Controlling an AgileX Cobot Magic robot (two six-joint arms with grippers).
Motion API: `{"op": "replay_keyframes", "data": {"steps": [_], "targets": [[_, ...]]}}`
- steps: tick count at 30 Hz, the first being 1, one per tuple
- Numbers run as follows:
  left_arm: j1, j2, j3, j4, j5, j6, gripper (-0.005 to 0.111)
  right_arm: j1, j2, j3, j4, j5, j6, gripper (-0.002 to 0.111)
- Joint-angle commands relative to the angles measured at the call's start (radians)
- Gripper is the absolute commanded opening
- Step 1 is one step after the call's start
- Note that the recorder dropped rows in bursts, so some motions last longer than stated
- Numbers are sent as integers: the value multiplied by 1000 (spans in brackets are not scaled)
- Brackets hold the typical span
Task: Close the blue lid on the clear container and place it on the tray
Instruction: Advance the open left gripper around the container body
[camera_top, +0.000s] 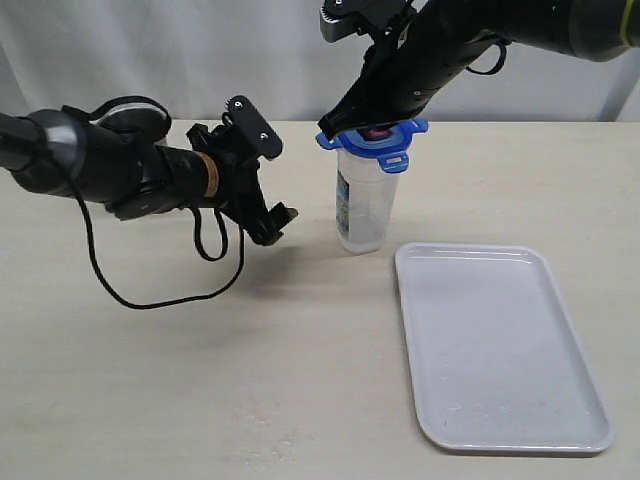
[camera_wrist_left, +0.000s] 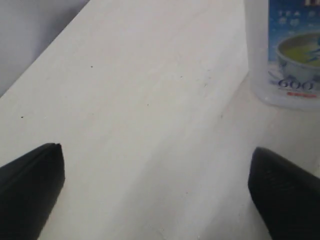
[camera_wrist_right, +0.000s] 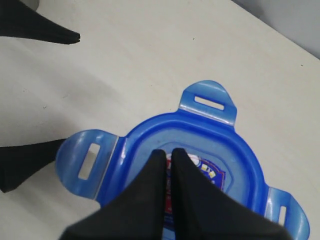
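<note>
Tray bare; right fingers closed atop blue lid; left fingers spread wide, empty.

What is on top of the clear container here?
The blue lid sits on the clear container, with the shut right gripper pressing its centre. The container's rim and most of the lid's label are covered.

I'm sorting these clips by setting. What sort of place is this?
Probably a robot test bench, not a kitchen: a bare pale table before a white curtain, holding only the clear container with the blue lid, the tray and a round grey metal container.
</note>
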Motion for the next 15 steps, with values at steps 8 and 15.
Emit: {"op": "replay_keyframes", "data": {"steps": [8,15], "targets": [[137,4,24,476,-475,-525,102,0,19,11,-11,36,4,4],[142,4,24,557,-512,-551,102,0,19,11,-11,36,4,4]]}}
